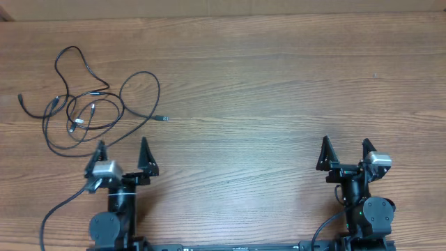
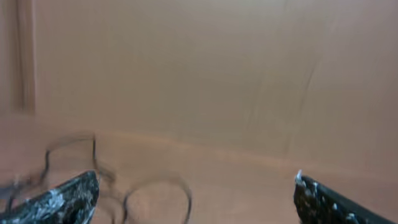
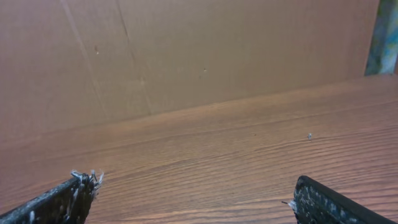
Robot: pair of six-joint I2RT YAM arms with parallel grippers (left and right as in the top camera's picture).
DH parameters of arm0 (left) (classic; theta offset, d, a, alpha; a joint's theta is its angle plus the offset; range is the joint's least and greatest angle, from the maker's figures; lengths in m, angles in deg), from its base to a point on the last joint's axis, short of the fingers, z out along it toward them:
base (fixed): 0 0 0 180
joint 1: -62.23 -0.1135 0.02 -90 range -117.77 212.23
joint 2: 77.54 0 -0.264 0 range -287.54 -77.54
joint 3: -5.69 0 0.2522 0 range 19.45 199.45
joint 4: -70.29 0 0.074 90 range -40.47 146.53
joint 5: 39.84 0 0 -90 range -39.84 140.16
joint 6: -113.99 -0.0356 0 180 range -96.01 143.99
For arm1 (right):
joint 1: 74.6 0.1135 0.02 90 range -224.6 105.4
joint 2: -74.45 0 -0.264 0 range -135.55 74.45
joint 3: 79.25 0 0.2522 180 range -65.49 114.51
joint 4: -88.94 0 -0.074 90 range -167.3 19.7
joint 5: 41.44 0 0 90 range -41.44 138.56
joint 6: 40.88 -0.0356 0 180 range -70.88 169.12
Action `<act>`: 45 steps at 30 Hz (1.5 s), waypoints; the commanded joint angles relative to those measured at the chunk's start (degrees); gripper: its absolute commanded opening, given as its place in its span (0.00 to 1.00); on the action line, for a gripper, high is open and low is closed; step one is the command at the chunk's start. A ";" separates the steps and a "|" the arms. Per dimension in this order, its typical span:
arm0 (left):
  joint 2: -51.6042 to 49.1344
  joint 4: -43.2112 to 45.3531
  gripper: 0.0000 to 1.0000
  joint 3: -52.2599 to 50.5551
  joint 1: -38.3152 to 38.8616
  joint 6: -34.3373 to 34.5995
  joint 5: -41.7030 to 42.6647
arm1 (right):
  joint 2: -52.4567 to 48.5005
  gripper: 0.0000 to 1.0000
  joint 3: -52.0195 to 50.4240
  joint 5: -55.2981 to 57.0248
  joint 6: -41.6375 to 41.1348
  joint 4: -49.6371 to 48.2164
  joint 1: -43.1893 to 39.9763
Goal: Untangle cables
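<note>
Cables [image 1: 89,106]: thin black flexible cords in a loose tangle of overlapping loops at the far left of the desk [image 1: 279,84]. They lie flat on the wood-grain top. One strand runs out right and ends in a small silver-tipped plug [image 1: 164,118]. Another ends at the far left in a small black plug [image 1: 21,97].

Left end effector [image 1: 122,143]: spread wide, nothing held, tips well above the nearest loop and not touching it. Its fingers [image 2: 68,199] are black, tapered and rough-surfaced with whitish flecks. The left wrist view is blurred and shows only faint cord loops [image 2: 158,181] ahead.

Right end effector [image 1: 345,141]: also spread wide and empty, well apart from the tangle, over bare wood.

Brown creased panel [image 3: 186,56], cardboard-like, stands behind the desk.
</note>
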 commanded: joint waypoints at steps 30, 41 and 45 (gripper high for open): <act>0.50 -9.05 1.00 -0.76 -0.24 -1.14 -0.02 | 0.20 1.00 -0.59 0.42 0.22 -0.22 0.00; 0.50 -9.03 0.99 -0.76 -0.24 -1.14 -0.02 | 0.20 1.00 -0.59 0.42 0.24 -0.22 0.00; 0.50 -9.03 1.00 -0.76 -0.24 -1.14 -0.02 | 0.20 1.00 -0.59 0.42 0.22 -0.22 0.00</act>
